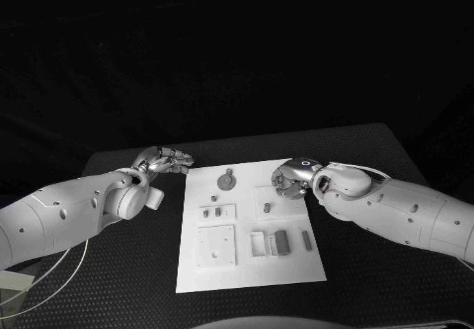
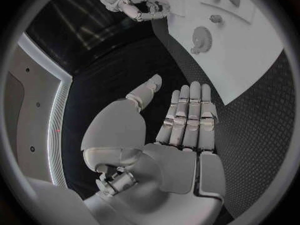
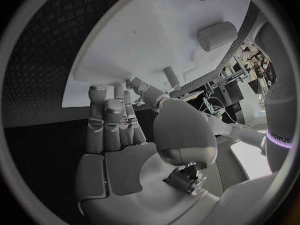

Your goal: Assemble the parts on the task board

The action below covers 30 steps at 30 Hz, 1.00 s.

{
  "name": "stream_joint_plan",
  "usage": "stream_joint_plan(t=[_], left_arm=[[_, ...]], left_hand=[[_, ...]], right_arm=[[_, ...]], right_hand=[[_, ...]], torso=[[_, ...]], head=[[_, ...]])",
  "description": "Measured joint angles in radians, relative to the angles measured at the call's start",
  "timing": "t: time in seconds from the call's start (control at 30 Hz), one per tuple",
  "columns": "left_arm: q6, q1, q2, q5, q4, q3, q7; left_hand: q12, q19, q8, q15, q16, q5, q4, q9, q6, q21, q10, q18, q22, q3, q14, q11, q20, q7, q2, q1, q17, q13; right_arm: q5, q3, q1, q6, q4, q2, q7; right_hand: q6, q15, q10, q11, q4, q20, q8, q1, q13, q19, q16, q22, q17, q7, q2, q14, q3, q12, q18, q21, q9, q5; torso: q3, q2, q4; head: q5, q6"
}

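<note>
- Task board point(image 1: 252, 271) lies mid-table point(image 1: 375, 288); judging by its loose pieces, assembly has barely begun.
- Left robot hand point(image 1: 164, 162), at the board's 11 o'clock corner, fingers slightly bent, holds nothing.
- Right robot hand point(image 1: 292, 178), over the 1 o'clock edge, likewise empty.
- Gear point(image 1: 226, 181) at 12; bars point(image 1: 281, 241) unplaced at centre.

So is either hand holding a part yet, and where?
No. The left hand hovers part open and empty; the right hand hovers over the task board, holding nothing.
</note>
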Motion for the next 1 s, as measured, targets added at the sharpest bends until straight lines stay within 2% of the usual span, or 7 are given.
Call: stream_joint_plan(t=[0.33,0.57,0.83,1.0], left_arm=[[0.002,0.000,0.000,0.001,0.000,0.000,-0.001],[0.005,0.000,0.000,0.001,-0.001,0.000,-0.002],[0.006,0.001,0.000,0.001,-0.001,0.000,-0.002],[0.006,0.001,0.000,0.001,-0.001,0.000,-0.002]], left_hand=[[0.000,0.000,0.000,0.000,-0.004,0.000,0.000,0.000,0.000,0.000,0.000,0.000,-0.003,0.000,0.000,0.000,0.000,0.000,0.000,0.000,0.003,-0.001],[0.000,0.000,0.000,0.000,-0.008,0.000,0.003,-0.001,-0.004,0.000,-0.003,0.000,-0.005,-0.003,0.000,0.003,0.000,0.004,0.000,0.000,0.006,-0.003],[0.000,-0.004,0.000,0.000,-0.008,0.000,0.003,-0.001,-0.004,0.000,-0.003,0.000,-0.007,-0.003,0.000,0.003,0.004,0.004,0.000,0.000,0.007,-0.004],[0.000,-0.004,0.000,0.000,-0.008,0.000,0.000,-0.002,-0.004,0.000,-0.003,0.000,-0.008,-0.005,0.000,0.003,0.004,0.004,0.000,0.000,0.008,-0.004]], right_arm=[[-0.011,-0.003,0.002,0.000,-0.010,0.009,0.000],[-0.025,-0.009,0.005,-0.001,-0.011,0.012,-0.002],[-0.060,-0.017,0.009,-0.002,-0.010,0.014,-0.007],[-0.083,-0.021,0.010,-0.004,-0.007,0.015,-0.010]], right_hand=[[0.027,-0.004,0.034,-0.009,-0.003,-0.002,0.012,-0.002,0.000,-0.003,0.000,0.000,-0.002,-0.005,0.005,0.003,-0.003,0.000,-0.002,-0.002,0.003,0.000],[0.038,-0.008,0.048,-0.020,-0.005,-0.004,0.016,-0.002,-0.003,0.000,0.000,0.000,-0.002,-0.013,0.005,0.001,-0.005,-0.003,-0.002,-0.002,0.004,-0.001],[0.043,-0.010,0.057,-0.022,-0.008,-0.006,0.017,-0.002,-0.003,0.001,0.000,0.000,-0.003,-0.014,0.005,0.003,-0.008,-0.004,-0.008,-0.002,0.005,-0.001],[0.047,-0.010,0.064,-0.022,-0.008,-0.005,0.017,0.008,-0.002,0.002,0.000,0.000,-0.003,-0.017,-0.005,0.003,-0.008,-0.013,-0.008,-0.002,0.005,-0.001]], torso=[[0.0004,0.000,-0.0002],[0.0005,0.000,-0.0001],[0.0004,0.000,-0.0001],[0.0005,0.000,-0.0001]], head=[[0.001,-0.005],[0.001,-0.008],[0.001,-0.012],[0.002,-0.016]])
